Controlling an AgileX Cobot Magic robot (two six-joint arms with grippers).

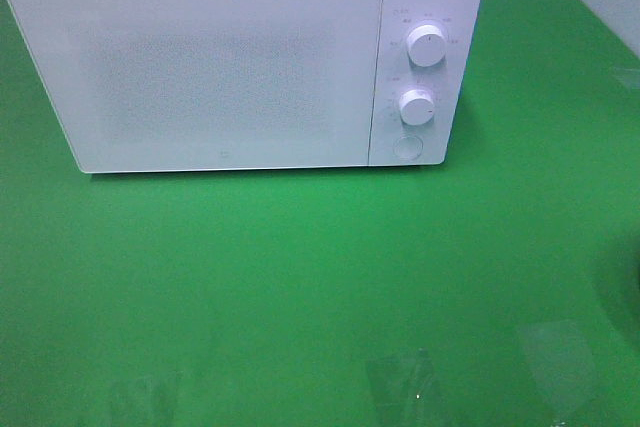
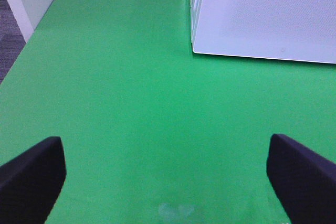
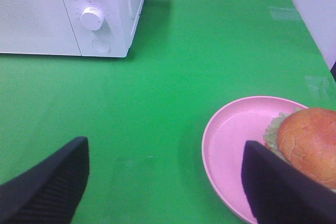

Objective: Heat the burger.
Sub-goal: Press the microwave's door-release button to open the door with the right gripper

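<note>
Right gripper [image 3: 165,182] is hanging spread and empty beside burger [image 3: 310,140], at microwave's [image 1: 200,57] four o'clock, likely readying pickup; left gripper [image 2: 167,182] is gaping too.

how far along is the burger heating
Nothing looks done yet: the white box-shaped microwave is shut and the round tan-bun burger sits on the pink round plate outside it. The left gripper and right gripper are open and empty. Opening the door, loading and heating remain.

Light: bright, even, overhead; thin shadow under microwave [image 1: 230,57];
Glare: pale reflections on counter [image 1: 300,267]; microwave door washed out;
Focus: mostly sharp, near gripper fingers soft; little grain
</note>
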